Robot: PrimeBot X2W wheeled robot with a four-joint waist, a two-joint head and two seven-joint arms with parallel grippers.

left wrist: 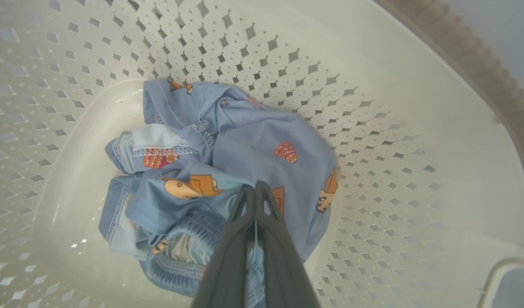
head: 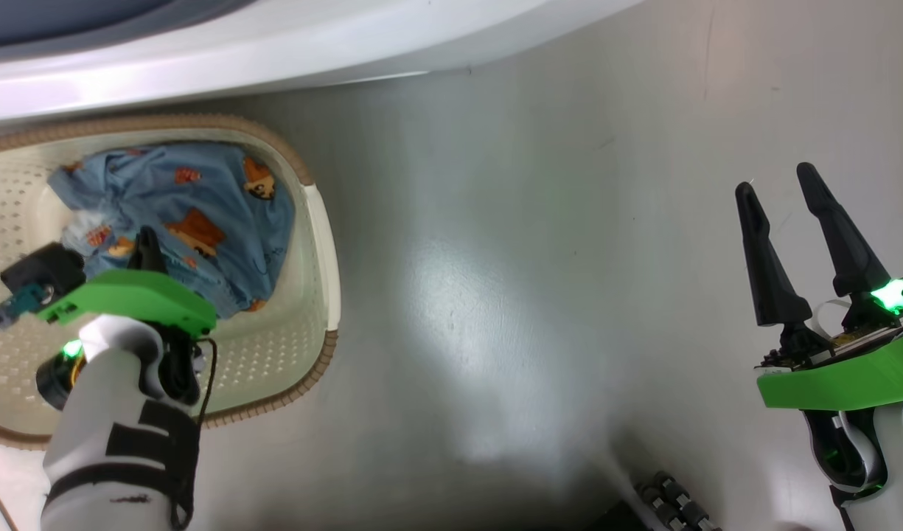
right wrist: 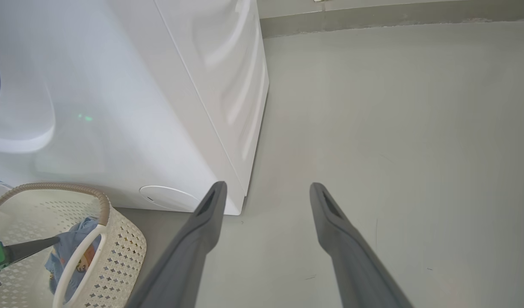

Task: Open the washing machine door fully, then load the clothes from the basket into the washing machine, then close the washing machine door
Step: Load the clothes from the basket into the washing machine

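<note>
The basket (left wrist: 394, 107) stood on the floor (right wrist: 394, 149) just before the washer (right wrist: 129, 107). Its long axis ran along the washer's front, and one handle end faced the robot's right. The clothes (left wrist: 253, 141) lay crumpled on its bottom, toward the washer side. The left gripper (left wrist: 255, 192) pointed down into the basket, its fingers pressed together on the heap with a strip of blue cloth pinched between them. The right gripper (right wrist: 266, 190) hung well apart over bare floor, fingers spread and holding nothing, pointing toward the washer's corner.
</note>
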